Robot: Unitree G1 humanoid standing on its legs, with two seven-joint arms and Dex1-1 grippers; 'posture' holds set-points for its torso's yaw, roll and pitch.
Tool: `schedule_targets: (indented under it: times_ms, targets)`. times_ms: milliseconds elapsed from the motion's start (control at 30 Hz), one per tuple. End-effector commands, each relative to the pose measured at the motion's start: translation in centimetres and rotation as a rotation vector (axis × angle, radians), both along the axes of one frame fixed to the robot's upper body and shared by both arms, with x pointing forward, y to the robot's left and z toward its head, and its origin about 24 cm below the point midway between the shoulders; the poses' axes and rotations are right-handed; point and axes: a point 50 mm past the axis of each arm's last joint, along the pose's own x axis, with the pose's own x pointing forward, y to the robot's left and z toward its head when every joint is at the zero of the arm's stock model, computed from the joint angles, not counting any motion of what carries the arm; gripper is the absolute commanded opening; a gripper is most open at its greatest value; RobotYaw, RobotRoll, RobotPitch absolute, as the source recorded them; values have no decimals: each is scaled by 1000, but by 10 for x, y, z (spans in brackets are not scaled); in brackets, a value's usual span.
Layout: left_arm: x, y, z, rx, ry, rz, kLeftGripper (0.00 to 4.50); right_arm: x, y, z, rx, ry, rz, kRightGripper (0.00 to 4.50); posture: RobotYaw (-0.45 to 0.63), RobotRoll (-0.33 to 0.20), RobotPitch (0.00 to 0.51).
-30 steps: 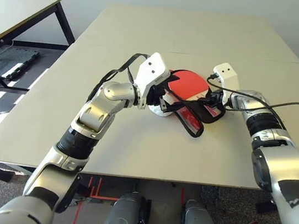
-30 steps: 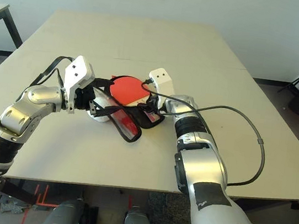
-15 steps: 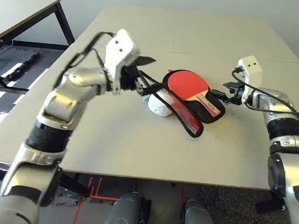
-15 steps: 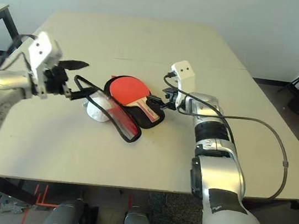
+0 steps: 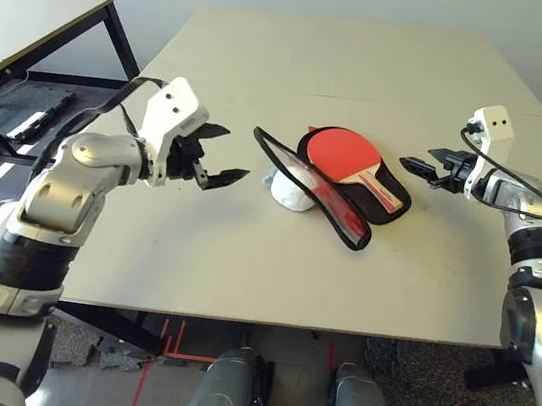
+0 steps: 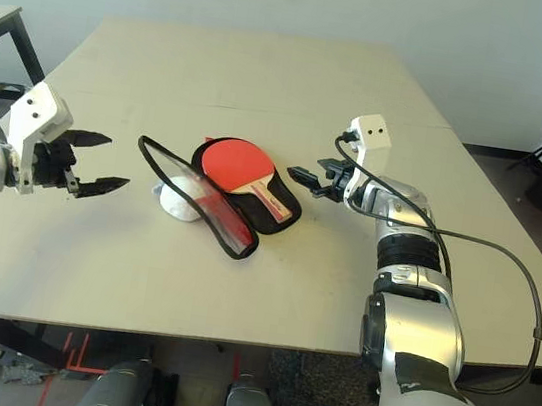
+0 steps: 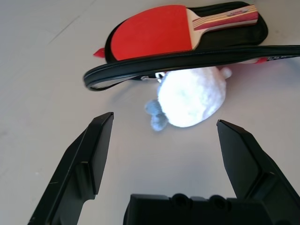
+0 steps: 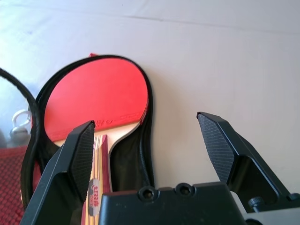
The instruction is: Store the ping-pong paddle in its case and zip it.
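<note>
The ping-pong paddle (image 5: 342,153) lies red face up on the black lining of the open case (image 5: 389,205) at mid table, its wooden handle (image 8: 97,149) pointing toward me. The case's flap (image 5: 341,219) stands partly raised along the near-left side, its black zipper trim (image 7: 187,58) arching over a white fluffy ball (image 7: 192,96). My left gripper (image 5: 225,154) hovers open to the left of the case, holding nothing. To the right of it my right gripper (image 5: 415,167) is open and empty too, apart from the case.
The white fluffy ball (image 5: 288,191) rests against the case's left side under the flap. A second table (image 5: 23,27) stands at far left. Bare tabletop (image 5: 243,260) stretches around the case and toward the near edge.
Both grippers have let go of the case and drawn away, the left one to the left and the right one to the right. The paddle stays in the open case.
</note>
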Motion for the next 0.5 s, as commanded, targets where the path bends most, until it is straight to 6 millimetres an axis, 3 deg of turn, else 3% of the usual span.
schedule_targets:
  times_ms: [33,267,400,500]
  targets:
    - [5,-17,-4,6,9,-58,4500,-2,-5,-3,14,-40,-28,4483,31,0,19]
    - [22,-72,10,-71,-34,-224,4500,-5,-15,2,116,-76,-49,4483,11,0,14]
    - [33,-122,26,-178,-109,-318,4500,-6,-28,3,142,-77,-132,4483,1,0,12]
    - [35,-143,29,-246,-123,-331,4500,-6,-36,3,159,-71,-173,4483,-26,0,7]
